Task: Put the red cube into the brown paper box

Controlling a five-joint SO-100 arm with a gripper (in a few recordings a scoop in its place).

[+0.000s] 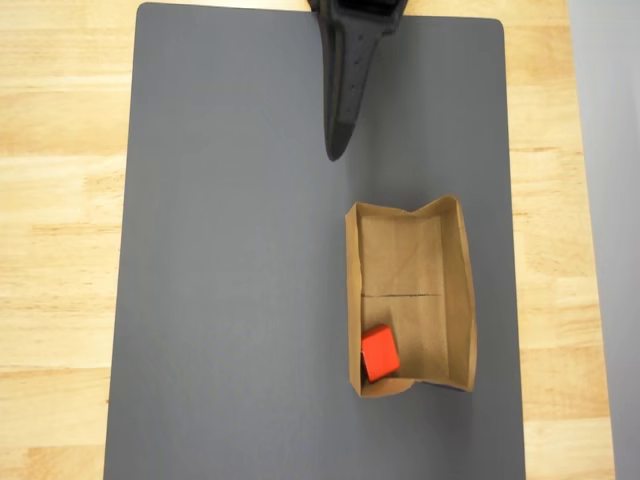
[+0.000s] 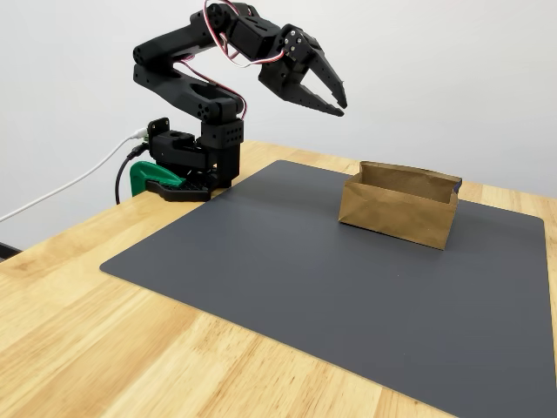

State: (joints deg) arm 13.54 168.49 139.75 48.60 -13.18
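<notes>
Overhead view: the cube (image 1: 379,352) lies inside the box (image 1: 458,290), in its near-left corner, toward the mat's (image 1: 230,250) bottom-right. The gripper (image 1: 340,140) sits well apart near the mat's top edge, the box's long axis roughly parallel to it.

Fixed view: the gripper (image 2: 338,97) hangs high, jaws closed, empty.

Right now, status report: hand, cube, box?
Hand closed, raised, empty. Red cube inside brown paper box, near corner. Nothing in the way.
</notes>
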